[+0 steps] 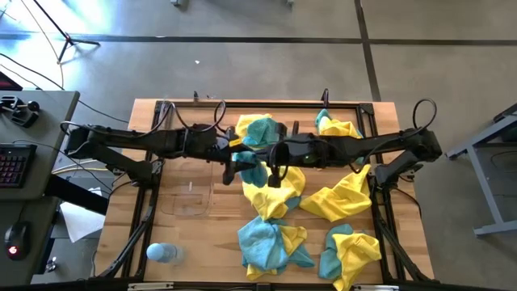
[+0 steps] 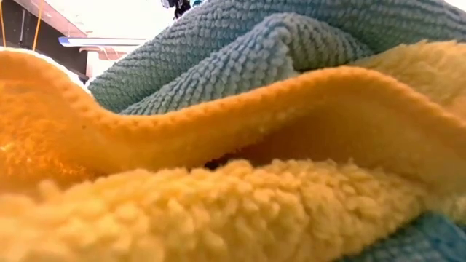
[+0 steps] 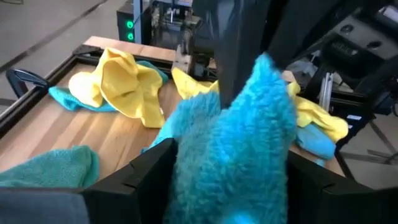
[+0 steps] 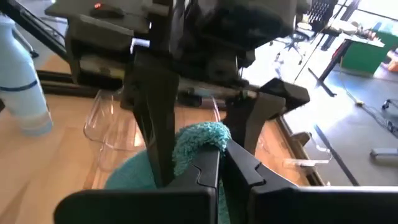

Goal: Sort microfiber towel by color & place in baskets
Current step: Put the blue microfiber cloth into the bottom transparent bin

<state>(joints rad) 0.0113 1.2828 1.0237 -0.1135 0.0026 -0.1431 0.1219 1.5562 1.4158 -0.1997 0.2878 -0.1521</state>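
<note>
Two grippers: both meet over the middle of the table, on one teal towel (image 1: 246,159).
Left gripper (image 1: 236,164): reaches in from the left side; in the left wrist view its dark fingers (image 3: 134,180) stand on either side of the teal towel (image 3: 233,155), part open around it, not yet closed on it.
Right gripper (image 1: 275,170): reaches in from the right side; in the right wrist view its fingers (image 4: 205,174) are pressed nearly together on a fold of the same teal towel (image 4: 199,140).
Held towel: lifted off the wood, caught in the right gripper, hanging just beside the central pile.
Loose towels: yellow and teal cloths mixed in heaps. One heap at the far middle (image 1: 260,129), one at the far right (image 1: 335,127), a yellow one at centre right (image 1: 339,198), two mixed heaps at the near edge (image 1: 271,242) (image 1: 351,250).
Baskets: two clear bins lie on the table's left half, near the left gripper; their walls show in the right wrist view (image 4: 109,127). The one nearer the bottle is empty.
Bottle (image 1: 161,253): pale blue, at the near left corner, well apart from the towels.
Low view: filled by a yellow towel (image 2: 218,145) with a teal one (image 2: 255,51) behind it, touching.
</note>
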